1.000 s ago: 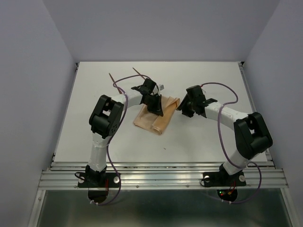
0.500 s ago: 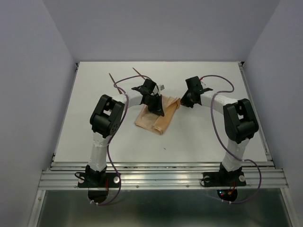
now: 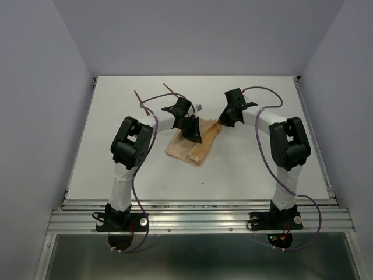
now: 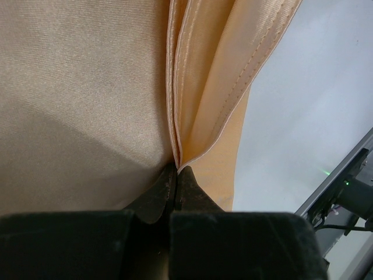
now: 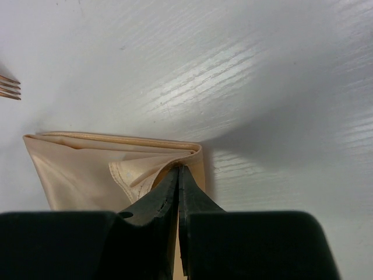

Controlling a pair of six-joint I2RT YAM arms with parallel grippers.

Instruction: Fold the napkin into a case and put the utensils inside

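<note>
The folded napkin lies near the middle of the table, slightly left of centre, between the two arms. The left gripper sits on the napkin's far middle part, at its stacked edges, while the right gripper is at its far right corner. Behind and left of the napkin, well apart from it, lie the utensils: the first utensil farther left, the second utensil to its right, nearer the table's back edge.

Table front free — napkin, utensils beyond
</note>
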